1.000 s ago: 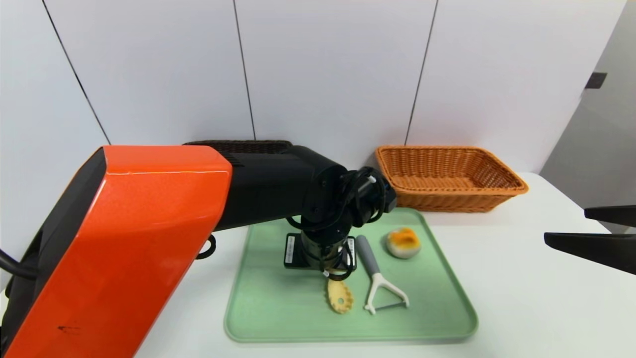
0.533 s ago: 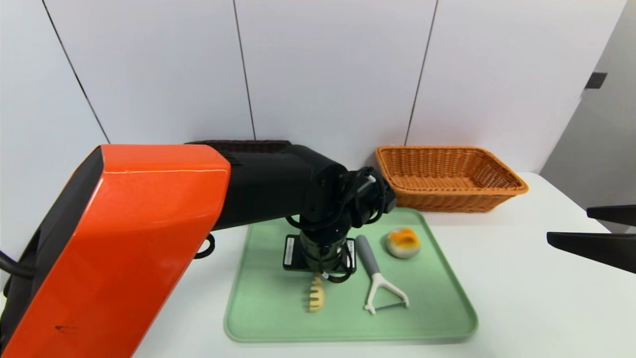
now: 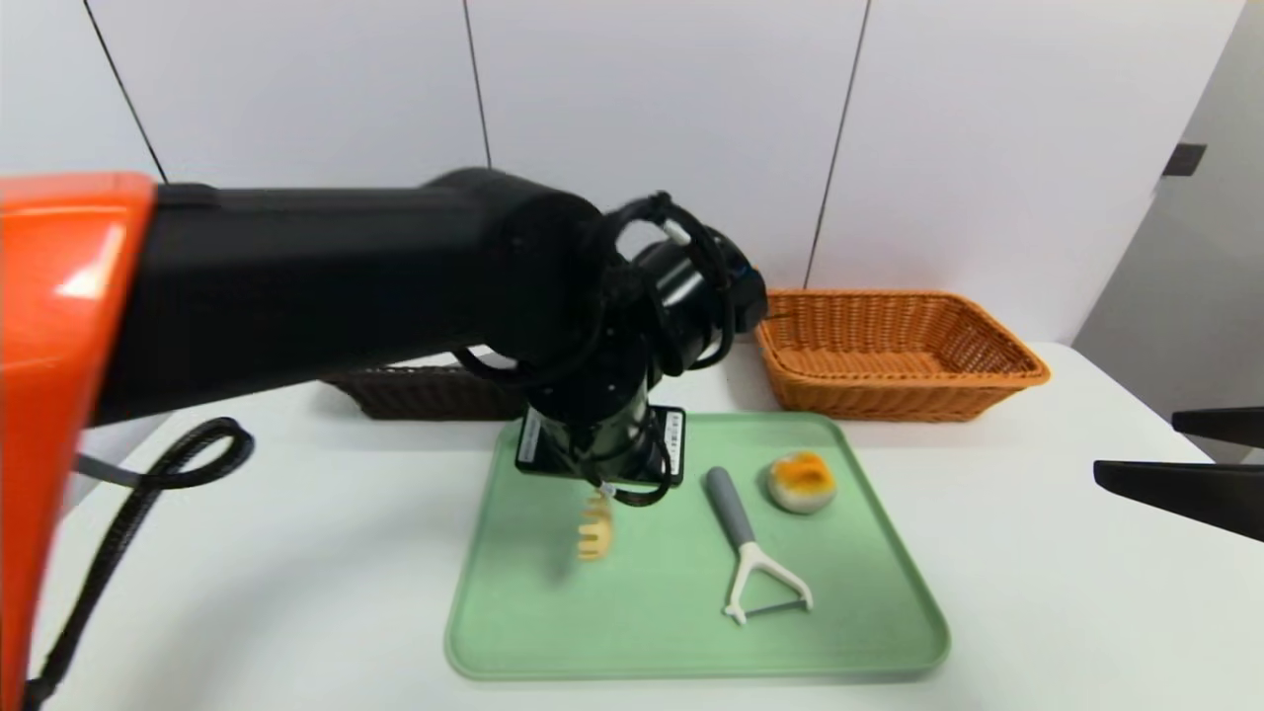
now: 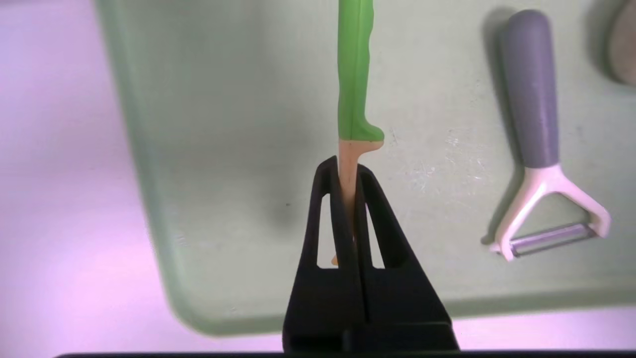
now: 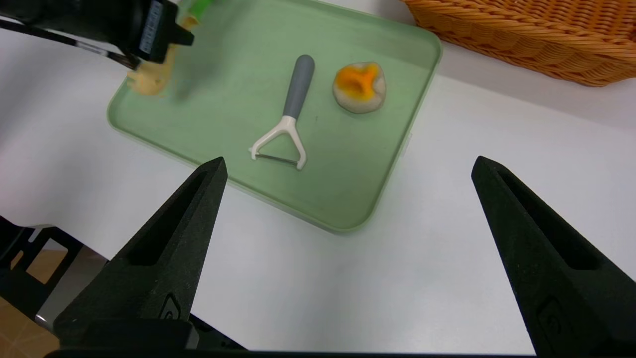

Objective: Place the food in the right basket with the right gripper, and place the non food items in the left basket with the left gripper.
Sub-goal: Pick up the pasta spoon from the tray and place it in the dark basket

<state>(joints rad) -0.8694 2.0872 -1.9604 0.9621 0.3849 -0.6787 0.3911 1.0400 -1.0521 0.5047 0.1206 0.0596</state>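
on the white table (image 3: 987,592) sit one green tray (image 3: 869,553) and two baskets: a dark brown basket (image 3: 425,390) behind the left arm and an orange basket (image 3: 894,351) beyond the tray's far right corner. three loose things are in sight: a pasta fork (image 3: 595,526), a peeler (image 3: 752,553) and a bun (image 3: 802,481). the left gripper (image 4: 348,171) is clamped on the pasta fork's tan neck, holding it in the air above the tray's left half. it has a toothed tan head hanging down and a bright green handle. the peeler, grey-handled with a white y-shaped head, lies flat near the tray's middle; the pale bun with an orange top rests just beyond it toward the orange basket. the right gripper (image 5: 348,169) hangs off the tray's right side, jaws wide apart and holding nothing. the left wrist view best shows the green handle and the pinch on the neck; the head view shows just the toothed head below the wrist, and alone shows both baskets.
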